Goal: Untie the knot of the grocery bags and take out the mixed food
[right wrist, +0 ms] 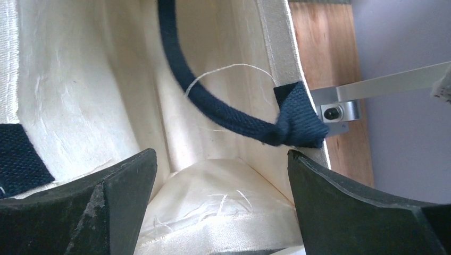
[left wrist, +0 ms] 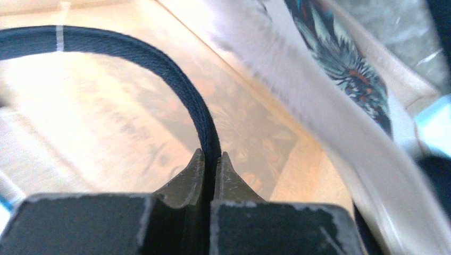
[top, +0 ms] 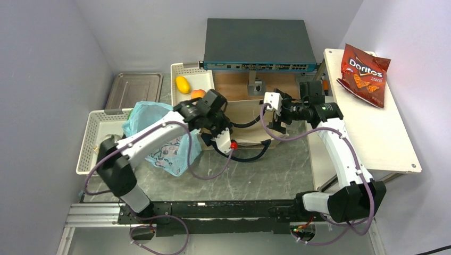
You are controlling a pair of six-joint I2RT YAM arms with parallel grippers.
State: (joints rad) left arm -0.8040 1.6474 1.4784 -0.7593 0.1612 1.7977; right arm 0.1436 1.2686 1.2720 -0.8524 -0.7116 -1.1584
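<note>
Top external: a blue bag (top: 142,116) sits on the surface (top: 276,175) left of the tote (top: 247,111), partly under the left arm. A red bag (top: 364,74) printed "Doritos" lies on the white board (top: 372,133) at right.

Left wrist: the left tool (left wrist: 211,159) pinches the tote's dark strap (left wrist: 159,58).

Right wrist: the right tool (right wrist: 219,156) is spread wide inside the tote.

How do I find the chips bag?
Find the big white board on the right. The chip bag lies at its far end, alone. It is the only red packet, with Doritos printed on it.
</note>
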